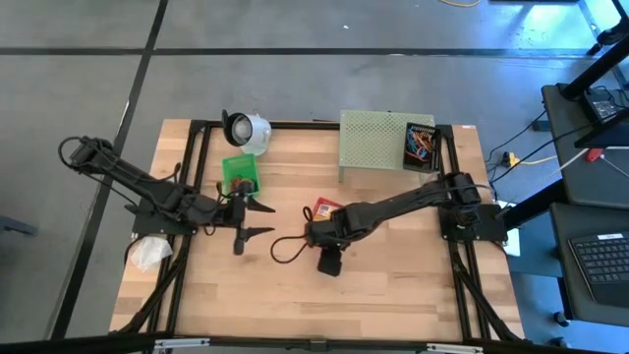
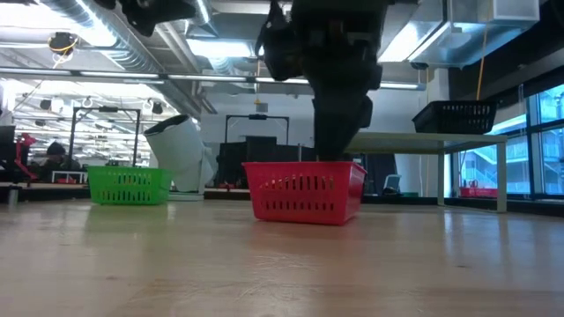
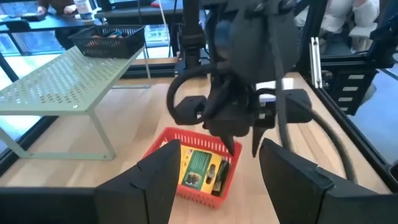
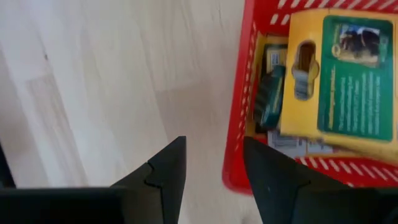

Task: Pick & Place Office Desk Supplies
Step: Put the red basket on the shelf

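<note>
A yellow cardboard crayon box with a green printed panel (image 4: pixel 339 74) lies flat inside a small red slotted plastic basket (image 1: pixel 325 210) near the middle of the light wooden plank table (image 1: pixel 393 285). Beside the box, a dark green item (image 4: pixel 271 98) and some white paper show in the basket, too cropped to identify.

The right gripper (image 4: pixel 211 168) hangs over the basket's rim, fingers parted with a moderate gap and holding nothing. The left gripper (image 1: pixel 254 220) hovers above bare wood, left of the red basket, fingers spread wide and empty.

A green slotted plastic basket (image 1: pixel 240 173) sits toward the table's back left; its contents cannot be made out. At the back right, a black mesh tray (image 1: pixel 421 145) with tangled coloured loops inside rests on a pale green perforated metal shelf (image 1: pixel 373 138). A white round object with a dark opening (image 1: pixel 246 129) stands at the back edge.

In the low view the right arm's dark body shows above the red basket's top. Beyond the table lies a workshop with ceiling lights, benches and windows.
</note>
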You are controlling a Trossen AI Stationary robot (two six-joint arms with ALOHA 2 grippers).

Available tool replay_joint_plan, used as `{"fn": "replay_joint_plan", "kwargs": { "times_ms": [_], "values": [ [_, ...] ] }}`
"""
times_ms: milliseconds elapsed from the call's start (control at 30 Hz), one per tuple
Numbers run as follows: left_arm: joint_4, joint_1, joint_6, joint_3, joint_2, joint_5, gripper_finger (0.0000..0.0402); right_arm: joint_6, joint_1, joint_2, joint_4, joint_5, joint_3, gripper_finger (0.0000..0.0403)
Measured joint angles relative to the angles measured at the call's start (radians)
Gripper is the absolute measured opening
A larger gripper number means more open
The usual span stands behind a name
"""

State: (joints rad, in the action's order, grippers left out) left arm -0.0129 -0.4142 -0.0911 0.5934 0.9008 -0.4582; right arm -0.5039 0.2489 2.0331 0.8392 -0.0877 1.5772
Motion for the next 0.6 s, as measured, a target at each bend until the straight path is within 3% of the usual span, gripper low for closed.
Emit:
{"fn": "replay_joint_plan", "kwargs": {
  "times_ms": [600],
  "values": [
    [0.02,-0.057,0.016,0.0,-0.023,-0.05,0.0212,0.034,-0.036,0.083,-0.075,-0.049,0.0,0.016]
  ]
}}
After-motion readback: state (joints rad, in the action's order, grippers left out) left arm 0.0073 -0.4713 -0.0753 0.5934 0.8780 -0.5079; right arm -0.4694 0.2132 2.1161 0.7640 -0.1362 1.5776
